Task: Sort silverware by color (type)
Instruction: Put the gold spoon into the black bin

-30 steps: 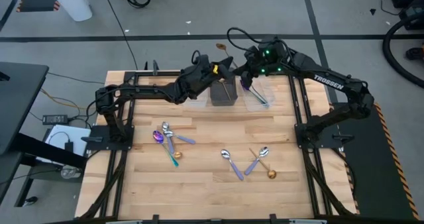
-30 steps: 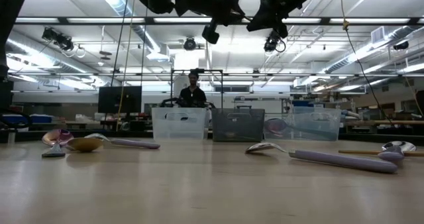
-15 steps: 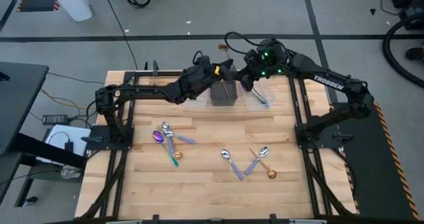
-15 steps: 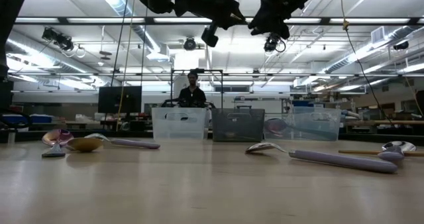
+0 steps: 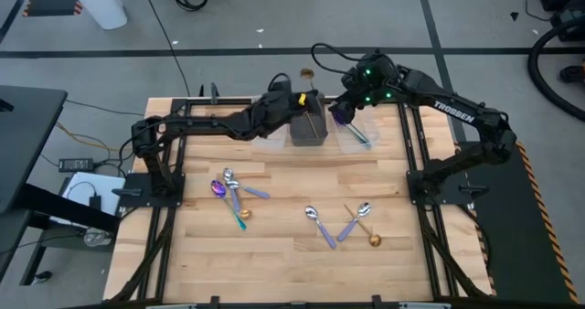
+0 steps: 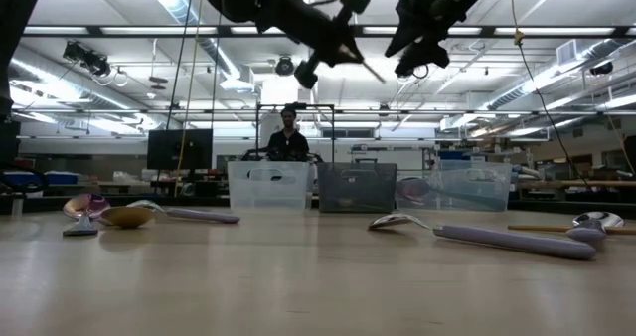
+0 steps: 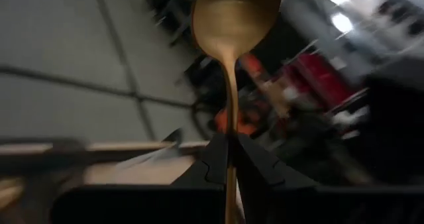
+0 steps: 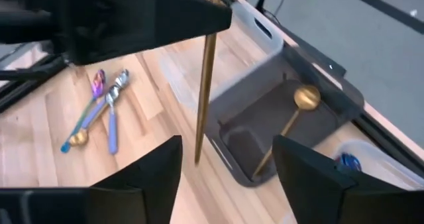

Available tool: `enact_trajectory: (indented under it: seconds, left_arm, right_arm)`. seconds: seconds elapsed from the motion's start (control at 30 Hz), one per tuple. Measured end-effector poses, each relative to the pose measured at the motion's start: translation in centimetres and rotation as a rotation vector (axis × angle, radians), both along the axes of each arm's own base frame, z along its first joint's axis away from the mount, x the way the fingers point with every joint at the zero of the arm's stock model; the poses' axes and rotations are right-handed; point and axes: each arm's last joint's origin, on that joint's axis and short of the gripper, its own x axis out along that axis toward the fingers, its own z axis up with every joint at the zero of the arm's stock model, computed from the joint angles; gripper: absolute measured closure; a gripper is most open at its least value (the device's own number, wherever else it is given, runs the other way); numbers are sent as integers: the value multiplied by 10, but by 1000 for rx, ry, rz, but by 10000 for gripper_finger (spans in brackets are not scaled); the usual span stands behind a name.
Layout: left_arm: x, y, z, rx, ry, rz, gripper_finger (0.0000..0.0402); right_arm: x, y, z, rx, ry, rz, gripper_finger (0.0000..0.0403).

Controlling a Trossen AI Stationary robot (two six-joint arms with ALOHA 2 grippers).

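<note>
Pinching gold spoon [image 7: 231,25], left gripper [image 7: 230,159]

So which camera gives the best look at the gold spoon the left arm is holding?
The left wrist view: the gold spoon fills it, clamped in the left tool. The right wrist view shows only its handle; the high view shows just its bowl; the low view, a thin bar.

Grey concrete floor [image 5: 110,62]; ceiling strip lights [image 6: 179,3]; person [image 6: 288,137] behind table.
</note>
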Motion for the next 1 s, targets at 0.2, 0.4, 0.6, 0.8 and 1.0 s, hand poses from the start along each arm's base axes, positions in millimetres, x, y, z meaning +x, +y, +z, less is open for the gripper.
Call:
enact_trajectory:
  seconds: [0.2,0.4,0.6,0.8,1.0]
  left_arm:
    - [-4,3,-18,-88,153,15,381]
    - [-5,14,-30,-178,133,59,381]
    - [1,23,-58,-270,148,103,381]
    - [9,27,-51,-274,185,88,381]
    - [22,35,-21,-177,340,95,381]
  right_arm:
    - [-3,0,-3,7,38,-12,150]
    - [-2,2,-3,-1,46,-2,155]
    - [-1,7,-5,16,75,15,156]
    - [1,15,-7,25,101,51,156]
    - [2,17,-8,3,112,83,156]
